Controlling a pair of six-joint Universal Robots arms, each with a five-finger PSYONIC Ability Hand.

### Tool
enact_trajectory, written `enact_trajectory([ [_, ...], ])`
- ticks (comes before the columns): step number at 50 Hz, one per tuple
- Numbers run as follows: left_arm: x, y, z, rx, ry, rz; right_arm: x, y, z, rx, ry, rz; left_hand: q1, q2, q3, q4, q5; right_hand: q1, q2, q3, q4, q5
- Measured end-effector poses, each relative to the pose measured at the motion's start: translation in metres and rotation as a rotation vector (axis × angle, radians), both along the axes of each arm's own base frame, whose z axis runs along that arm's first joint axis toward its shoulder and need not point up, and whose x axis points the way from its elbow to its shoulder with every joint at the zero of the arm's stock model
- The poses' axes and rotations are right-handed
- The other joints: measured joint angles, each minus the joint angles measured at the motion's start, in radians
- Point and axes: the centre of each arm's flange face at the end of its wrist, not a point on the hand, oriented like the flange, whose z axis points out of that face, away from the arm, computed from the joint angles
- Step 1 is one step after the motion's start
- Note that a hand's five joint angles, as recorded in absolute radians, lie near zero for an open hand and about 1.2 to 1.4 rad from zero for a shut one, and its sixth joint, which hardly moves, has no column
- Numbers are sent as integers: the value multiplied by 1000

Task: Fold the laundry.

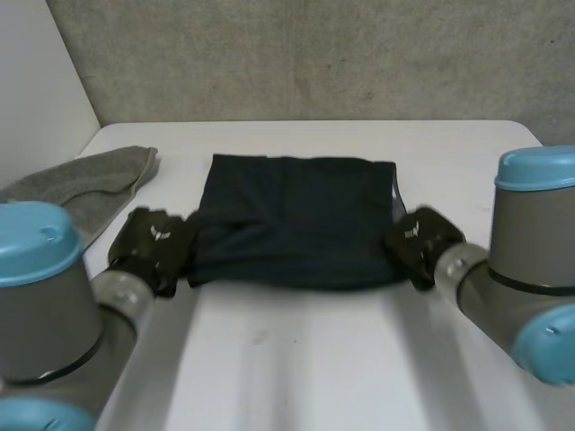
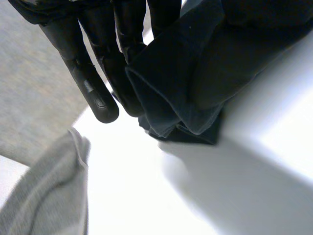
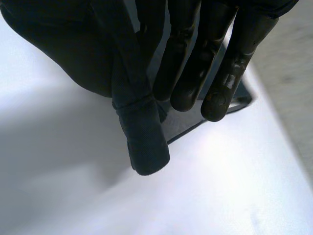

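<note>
While your left hand (image 1: 151,244) and right hand (image 1: 418,241) each pinch a near corner of the dark garment (image 1: 296,215) on the desk (image 1: 296,359), you seem to be starting a fold, so lift both evenly toward its far edge.

this looks like a robotics lab: a left arm (image 1: 45,296) and right arm (image 1: 530,260) with grey joints and light-blue caps at a plain white counter (image 1: 296,359). a rough grey wall (image 1: 314,54) rises beyond the left robot hand (image 1: 153,244) and right robot hand (image 1: 420,241), which pinch a dark cloth (image 1: 296,224) between them.
</note>
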Motion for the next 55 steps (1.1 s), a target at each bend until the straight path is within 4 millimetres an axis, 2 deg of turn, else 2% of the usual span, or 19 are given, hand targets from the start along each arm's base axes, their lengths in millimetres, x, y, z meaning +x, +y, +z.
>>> enact_trajectory([
  [1, 5, 11, 2, 35, -21, -5, -5, 13, 1, 48, 39, 18, 0, 0, 0, 0, 0, 0, 0, 0, 0, 0],
  [3, 7, 14, 3, 43, -25, -7, -7, 16, 1, 62, 51, 24, 0, 0, 0, 0, 0, 0, 0, 0, 0, 0],
  [4, 15, 33, 5, 103, -62, -16, -16, 38, 2, 137, 120, 62, 0, 0, 0, 0, 0, 0, 0, 0, 0, 0],
  [6, 23, 50, 5, 166, -100, -31, -25, 58, 4, 201, 188, 107, 0, 0, 0, 0, 0, 0, 0, 0, 0, 0],
  [9, 28, 70, 3, 233, -141, -64, -32, 76, 7, 238, 243, 154, 0, 0, 0, 0, 0, 0, 0, 0, 0, 0],
  [14, 27, 85, 2, 279, -170, -112, -35, 86, 12, 239, 264, 193, 0, 0, 0, 0, 0, 0, 0, 0, 0, 0],
  [18, 23, 82, 3, 269, -169, -126, -34, 85, 14, 223, 250, 198, 0, 0, 0, 0, 10, 0, 0, 0, 0, 0],
  [22, 10, 63, 5, 209, -139, -128, -24, 69, 16, 153, 174, 174, 0, 0, 0, 0, 10, 0, 0, 0, 0, 1],
  [26, -10, 27, 9, 97, -76, -113, -9, 40, 14, 69, 92, 133, 0, 0, 0, 0, 10, 0, 0, 0, 0, 2],
  [27, -10, 27, 9, 97, -76, -113, -9, 40, 14, 69, 92, 133, 0, 0, 0, 0, 10, 0, 0, 0, 0, 2],
  [31, -36, -25, 7, -45, 1, -87, 9, 2, 8, -28, 31, 95, 0, 0, 0, 0, 10, 0, 0, 0, 0, 2],
  [33, -41, -34, 5, -66, 11, -84, 13, -5, 7, -46, 26, 88, 0, 0, 0, 0, 10, 0, 0, 0, 0, 2],
  [35, -55, -58, -3, -114, 32, -77, 21, -25, 2, -94, 17, 66, 0, 0, 0, 0, 10, 0, 0, 0, 0, 3],
  [37, -57, -63, -5, -122, 35, -75, 22, -27, 1, -99, 17, 64, 0, 0, 0, 0, 10, 0, 0, 0, 0, 3],
  [41, -76, -101, -29, -187, 40, -51, 36, -66, -13, -182, 16, 19, 0, 0, 0, 0, 10, 0, 0, 0, 0, 4],
  [45, -78, -111, -35, -207, 35, -40, 39, -72, -16, -193, 16, 13, 0, 0, 0, 0, 10, 0, 0, 0, 0, 4],
  [47, -82, -138, -46, -285, 14, 0, 50, -97, -35, -234, 8, 1, 0, 0, 0, 0, 10, 0, 0, 0, 0, 4],
  [49, -83, -148, -48, -325, 10, 15, 54, -105, -40, -254, 0, -3, 0, 0, 0, 0, 10, 0, 0, 0, 0, 4],
  [55, -87, -165, -50, -419, 18, 40, 60, -122, -48, -311, -20, -27, 0, -2, -1, -1, 10, 0, 0, 0, 0, 4],
])
